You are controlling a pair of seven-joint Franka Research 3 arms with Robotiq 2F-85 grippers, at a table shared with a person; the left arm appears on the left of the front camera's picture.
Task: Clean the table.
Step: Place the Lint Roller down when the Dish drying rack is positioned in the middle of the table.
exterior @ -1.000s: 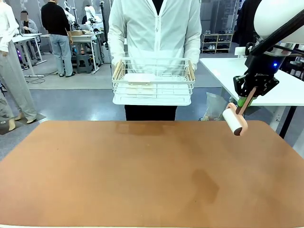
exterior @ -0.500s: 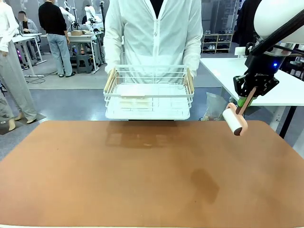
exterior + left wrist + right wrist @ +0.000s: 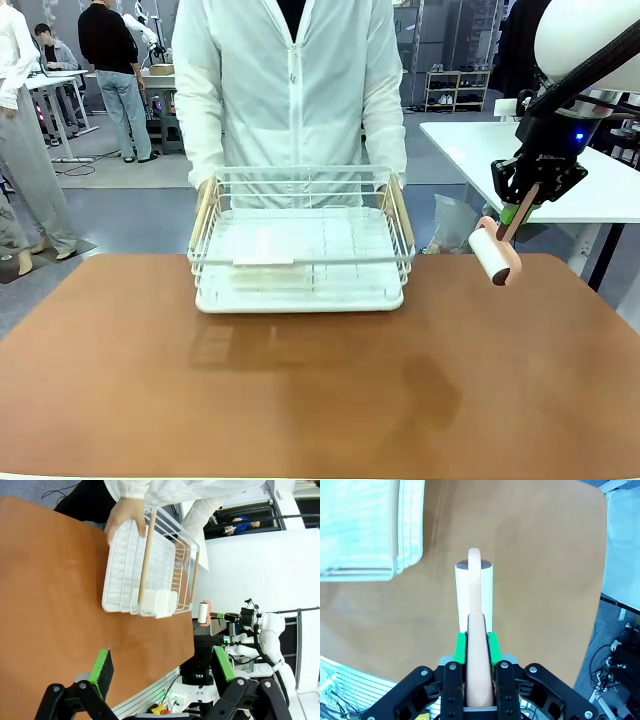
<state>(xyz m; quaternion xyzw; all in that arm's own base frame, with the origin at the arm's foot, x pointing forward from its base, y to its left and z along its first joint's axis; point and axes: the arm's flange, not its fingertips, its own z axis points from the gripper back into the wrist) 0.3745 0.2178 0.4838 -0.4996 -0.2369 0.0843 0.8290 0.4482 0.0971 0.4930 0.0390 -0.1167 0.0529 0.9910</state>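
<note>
Basket (image 3: pixel 300 262) contents indistinct; right pincer (image 3: pixel 474 647) clamped on lint roller (image 3: pixel 474 597), left pincer (image 3: pixel 162 672) agape.

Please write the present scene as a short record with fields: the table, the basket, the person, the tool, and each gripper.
table: reddish-brown table, rounded corners
basket: white wire basket with wooden handles, over the table's far side; whether it rests on the top cannot be told
person: stands at the far side, one hand on each end of the basket
tool: lint roller, white roll, pink handle, held in the air above the table's far right part
right gripper: shut on the lint roller's handle
left gripper: open, nothing between its fingers
</note>
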